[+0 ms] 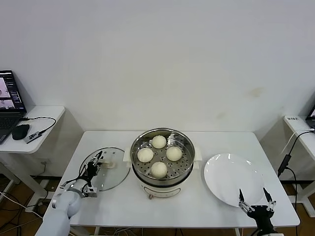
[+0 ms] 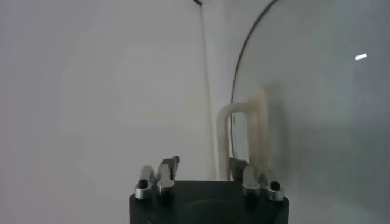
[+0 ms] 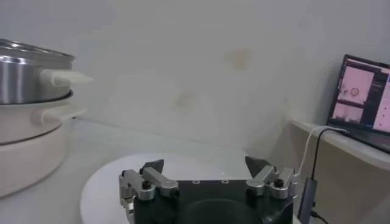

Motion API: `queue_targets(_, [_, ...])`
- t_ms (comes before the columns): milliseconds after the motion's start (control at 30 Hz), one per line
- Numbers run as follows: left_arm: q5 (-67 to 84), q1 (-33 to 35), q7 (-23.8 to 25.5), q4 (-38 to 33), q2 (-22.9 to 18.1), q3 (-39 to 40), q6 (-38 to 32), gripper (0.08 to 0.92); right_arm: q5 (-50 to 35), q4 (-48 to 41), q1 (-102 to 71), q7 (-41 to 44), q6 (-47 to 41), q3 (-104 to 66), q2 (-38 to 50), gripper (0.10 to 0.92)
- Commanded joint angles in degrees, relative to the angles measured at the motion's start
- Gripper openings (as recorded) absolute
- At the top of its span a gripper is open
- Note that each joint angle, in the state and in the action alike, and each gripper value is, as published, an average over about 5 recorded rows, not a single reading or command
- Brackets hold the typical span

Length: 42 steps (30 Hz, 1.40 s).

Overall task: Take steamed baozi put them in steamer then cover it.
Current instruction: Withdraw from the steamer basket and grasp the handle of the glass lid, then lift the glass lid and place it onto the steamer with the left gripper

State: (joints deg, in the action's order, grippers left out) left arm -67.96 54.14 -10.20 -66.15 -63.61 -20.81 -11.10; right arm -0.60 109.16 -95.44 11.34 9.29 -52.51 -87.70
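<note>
Several off-white baozi (image 1: 158,141) sit on the perforated tray inside the shiny steamer (image 1: 189,147) at the table's middle. The glass cover (image 1: 112,178) lies flat on the table to the steamer's left, its cream bar handle (image 1: 109,165) on top. My left gripper (image 1: 93,167) is low over the cover, right at the handle. In the left wrist view the handle (image 2: 244,122) rises beside one finger of the left gripper (image 2: 204,164). Its jaws stand partly apart, with part of the handle between them. My right gripper (image 1: 254,196) waits open at the white plate's near edge.
An empty white plate (image 1: 229,172) lies right of the steamer, under my right gripper (image 3: 204,163). A side table on the left carries a laptop (image 1: 9,98) and a mouse (image 1: 20,132). Another side table with cables (image 1: 290,147) stands at the right.
</note>
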Motion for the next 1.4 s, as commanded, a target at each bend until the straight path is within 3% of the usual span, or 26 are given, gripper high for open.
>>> queue_targets(33, [1.4,-0.4,-0.8,1.2,-0.3,0.1,-0.1,0.352,0.3,-0.2,-0.1,0.0,0.2,0.2,-0.1,0.823])
queue_targets(267, [3.2,-0.1,-3.8,1.9,-1.0,-0.3,-0.9,0.162,0.6,-0.3,-0.1,0.0,0.3,0.4,0.0,0.823])
queue_targets(433, [3.5,1.8,-5.9,-0.2,-1.5,-1.9,-0.8,0.141,1.0,-0.4,0.0,0.0,0.4,1.0,0.1,0.823])
queue_targets(733, [2.6,13.3,-5.1,-16.9,-1.0,-8.9,6.3,0.141,1.5,0.1,0.0,0.1,0.4,2.0,0.9,0.823])
queue_targets(1167, [5.2,27.0,6.7,-41.2,3.9,-21.5,13.3,0.141,3.0,-1.0,1.2,0.0,0.8,4.7,2.6,0.823])
queue_targets(1400, [10.4,31.5,9.6,-53.4,5.5,-20.1,17.8,0.141,4.2,-2.3,2.4,0.0,1.3,5.6,3.0,0.823])
